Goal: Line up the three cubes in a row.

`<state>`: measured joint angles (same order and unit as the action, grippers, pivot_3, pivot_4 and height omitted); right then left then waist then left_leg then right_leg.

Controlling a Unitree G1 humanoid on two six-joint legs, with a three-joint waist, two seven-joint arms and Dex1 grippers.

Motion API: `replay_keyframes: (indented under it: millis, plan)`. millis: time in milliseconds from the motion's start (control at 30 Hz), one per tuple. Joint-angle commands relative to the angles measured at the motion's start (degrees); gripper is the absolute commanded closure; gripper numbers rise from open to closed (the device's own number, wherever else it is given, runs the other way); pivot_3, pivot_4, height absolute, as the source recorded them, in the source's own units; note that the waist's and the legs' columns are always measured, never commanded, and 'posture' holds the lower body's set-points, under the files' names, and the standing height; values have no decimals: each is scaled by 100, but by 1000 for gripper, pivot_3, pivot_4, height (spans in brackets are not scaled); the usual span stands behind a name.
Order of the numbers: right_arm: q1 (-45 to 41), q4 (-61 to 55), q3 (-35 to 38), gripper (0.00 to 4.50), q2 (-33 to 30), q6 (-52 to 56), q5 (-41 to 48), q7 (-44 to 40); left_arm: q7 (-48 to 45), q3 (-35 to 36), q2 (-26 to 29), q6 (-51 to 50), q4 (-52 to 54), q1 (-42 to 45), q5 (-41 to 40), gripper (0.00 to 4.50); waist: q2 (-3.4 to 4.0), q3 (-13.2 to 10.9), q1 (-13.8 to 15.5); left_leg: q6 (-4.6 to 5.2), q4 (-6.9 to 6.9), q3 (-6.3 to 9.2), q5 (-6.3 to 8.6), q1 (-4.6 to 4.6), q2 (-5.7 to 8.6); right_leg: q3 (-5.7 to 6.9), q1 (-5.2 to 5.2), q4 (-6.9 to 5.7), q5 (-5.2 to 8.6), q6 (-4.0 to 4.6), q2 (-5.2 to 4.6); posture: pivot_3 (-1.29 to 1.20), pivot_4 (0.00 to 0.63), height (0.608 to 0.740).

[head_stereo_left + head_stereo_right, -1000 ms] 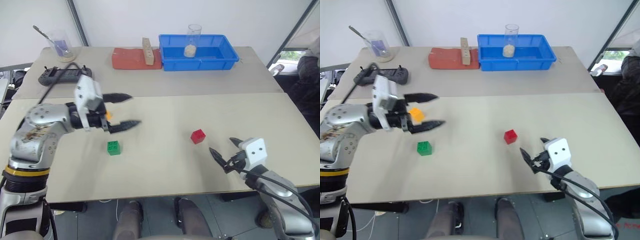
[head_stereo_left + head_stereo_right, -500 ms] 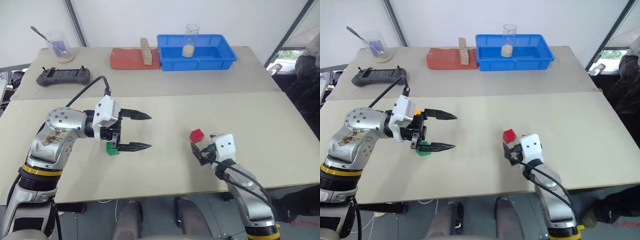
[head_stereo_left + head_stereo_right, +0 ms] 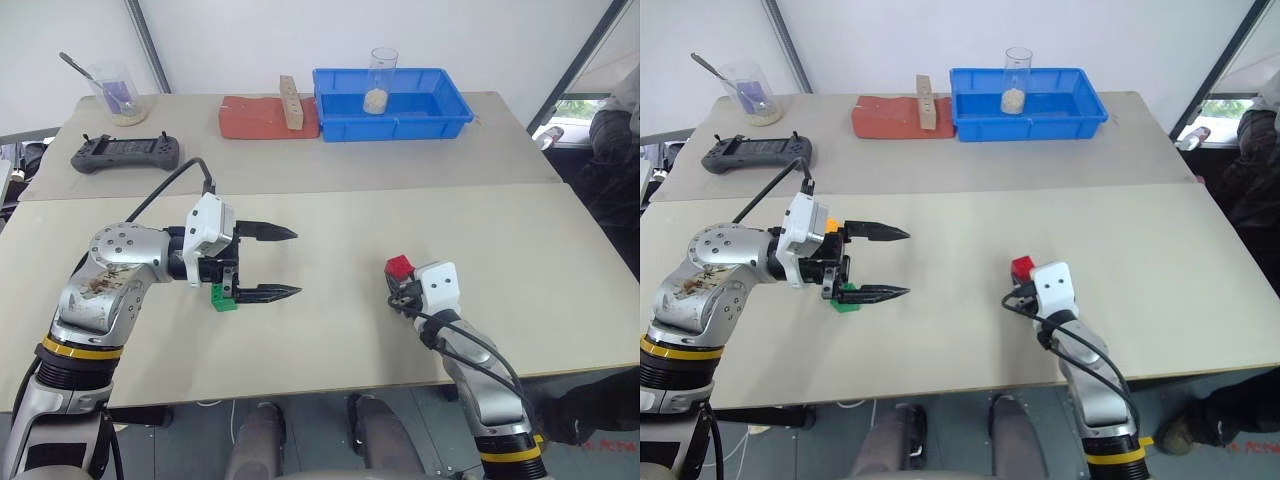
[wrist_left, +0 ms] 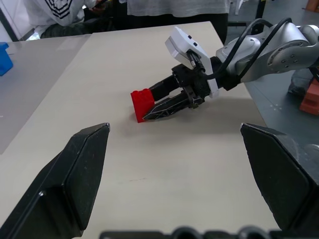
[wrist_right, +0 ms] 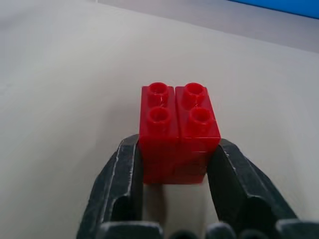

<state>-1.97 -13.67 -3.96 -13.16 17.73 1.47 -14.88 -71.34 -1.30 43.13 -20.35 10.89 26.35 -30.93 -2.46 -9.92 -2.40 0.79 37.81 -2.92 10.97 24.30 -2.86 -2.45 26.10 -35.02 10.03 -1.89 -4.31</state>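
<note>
On the table, the right gripper has its two black fingers squeezed against the sides of the red cube, which sits around the middle of the table's depth, right of centre. Over on the left side, the left gripper hangs above the table with its fingers spread wide and nothing between them. Right beside it sit the green cube and the orange-yellow cube, partly hidden by it.
</note>
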Motion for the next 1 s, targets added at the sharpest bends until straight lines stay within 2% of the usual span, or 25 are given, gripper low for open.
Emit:
replay_keyframes:
  millis: [33, 167, 267, 467, 600, 767, 1000]
  plan:
    - [-108, -262, 100, 3073, -237, -106, 278, -448, 59, 181, 29, -7, 200, -49, -87, 0, 0, 0, 0, 0, 0, 0, 0, 0, 0, 0, -1, 1, 0, 0, 0, 0, 150, 740]
    - [-751, -168, 85, 3073, -929, -50, 809, -1701, 114, 282, 10, 114, 134, -201, -65, 0, 1, -1, -31, 0, 0, -8, 0, 1, 1, -5, 2, 2, 0, -1, -2, 0, 150, 740]
    - [-1572, 530, -88, 3073, -1370, -273, 1156, -2891, 19, 362, 57, 330, 91, -576, 1, 0, 0, -2, -56, 1, 1, -11, 0, -10, -2, -11, -1, 0, -2, 1, 4, 0, 150, 740]
    - [-2597, 1797, -895, 3073, -1448, -1083, 1147, -4715, 375, 762, -54, 684, 455, -1382, 3, 0, 0, -2, 4, 1, -3, 14, 0, -9, -19, -4, -2, -5, 0, 9, 35, 0, 150, 740]
    - [-2790, 2345, -1211, 3073, -1407, -1676, 1023, -5342, 737, 1072, -114, 624, 992, -2095, -114, 0, 0, -2, 12, 1, -3, 8, 0, -1, -14, -5, -2, 1, 0, 7, 24, 0, 150, 740]
    - [-2986, 2758, -1274, 3073, -1347, -1801, 1117, -5859, 1057, 1473, -197, 539, 1933, -3297, -336, 0, 1, -2, 11, 0, -1, -11, 0, -4, -5, -4, -1, 2, 0, 4, -1, 0, 150, 740]
    - [-3331, 3405, -1206, 3073, -1241, -1959, 1013, -6067, 1198, 1646, -148, 520, 2246, -3760, -422, 0, 3, -3, 17, -3, -1, -8, 2, -14, -10, 5, 2, -8, -10, 22, 3, 0, 150, 740]
